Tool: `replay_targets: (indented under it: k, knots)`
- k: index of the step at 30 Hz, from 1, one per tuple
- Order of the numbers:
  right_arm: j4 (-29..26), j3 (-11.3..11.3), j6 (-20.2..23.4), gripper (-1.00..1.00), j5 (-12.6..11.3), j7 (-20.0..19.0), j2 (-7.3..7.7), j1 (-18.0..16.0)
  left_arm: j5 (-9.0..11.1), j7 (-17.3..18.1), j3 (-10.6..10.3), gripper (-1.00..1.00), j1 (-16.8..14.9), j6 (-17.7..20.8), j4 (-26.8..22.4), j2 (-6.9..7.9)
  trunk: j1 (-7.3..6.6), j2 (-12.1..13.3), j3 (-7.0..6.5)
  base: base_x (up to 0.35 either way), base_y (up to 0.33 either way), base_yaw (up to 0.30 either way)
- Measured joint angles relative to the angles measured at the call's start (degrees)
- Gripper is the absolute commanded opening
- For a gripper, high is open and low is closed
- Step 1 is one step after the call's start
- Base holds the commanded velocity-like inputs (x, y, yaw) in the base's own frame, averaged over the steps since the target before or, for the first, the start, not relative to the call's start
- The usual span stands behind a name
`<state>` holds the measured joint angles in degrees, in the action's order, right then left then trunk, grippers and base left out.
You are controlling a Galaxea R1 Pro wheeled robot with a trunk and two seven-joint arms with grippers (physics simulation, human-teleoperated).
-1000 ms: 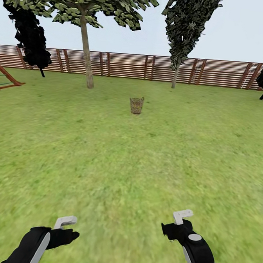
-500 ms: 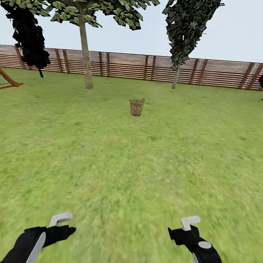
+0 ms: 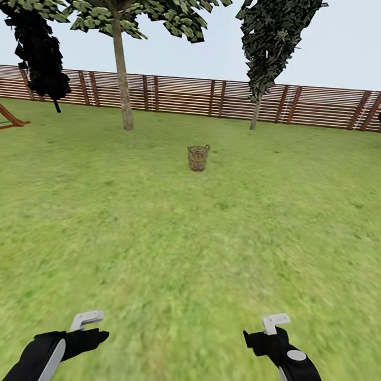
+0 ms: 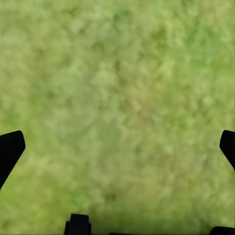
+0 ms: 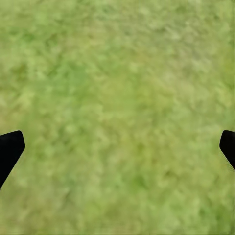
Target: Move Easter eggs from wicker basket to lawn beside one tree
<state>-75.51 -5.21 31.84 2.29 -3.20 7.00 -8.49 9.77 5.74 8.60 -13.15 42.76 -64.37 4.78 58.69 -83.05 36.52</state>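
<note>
Both jaws spread wide, empty, wicker basket [image 3: 197,157] well ahead on lawn [image 3: 209,243]

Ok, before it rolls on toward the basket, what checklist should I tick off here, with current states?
1. wicker basket in sight, upright on the lawn: ok.
2. Grass path to it free of obstacles: ok.
3. Eggs inside the basket: cannot tell, too small.
4. left pincer open, nothing between its fingers: ok.
5. right pincer open, nothing held: ok.
6. Candidate tree with slanted trunk visible beyond the basket's left: ok.
</note>
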Motion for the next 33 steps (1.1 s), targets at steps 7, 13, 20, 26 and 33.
replay_targets:
  k: [7,13,20,26,33]
  knots:
    - [0.4,0.1,0.1,1.00,-0.3,0.1,0.00,0.0,0.0,0.0,-0.1,1.00,0.0,0.1,0.1,-0.02,0.00,0.0,0.00,0.340,0.000,0.000]
    - [2.2,0.1,0.2,1.00,-0.1,0.3,-0.35,0.0,-0.2,0.1,-0.5,1.00,0.0,0.0,4.9,-0.07,0.00,0.0,0.00,0.340,0.000,0.000]
    - [2.4,0.1,0.2,1.00,0.0,0.3,-0.46,0.0,0.0,0.1,-0.2,1.00,0.0,-0.1,5.8,0.14,0.00,0.0,0.00,0.340,0.000,0.000]
    - [2.4,0.0,0.2,1.00,0.0,0.3,-0.53,0.0,0.0,0.1,-0.2,1.00,0.0,-0.1,5.2,0.37,0.00,0.0,0.00,0.340,0.000,0.000]
    - [2.4,0.1,0.2,1.00,-0.1,0.3,-0.46,0.0,0.0,0.1,-0.2,1.00,0.0,0.0,4.8,0.26,0.00,0.0,0.00,0.340,0.000,0.000]
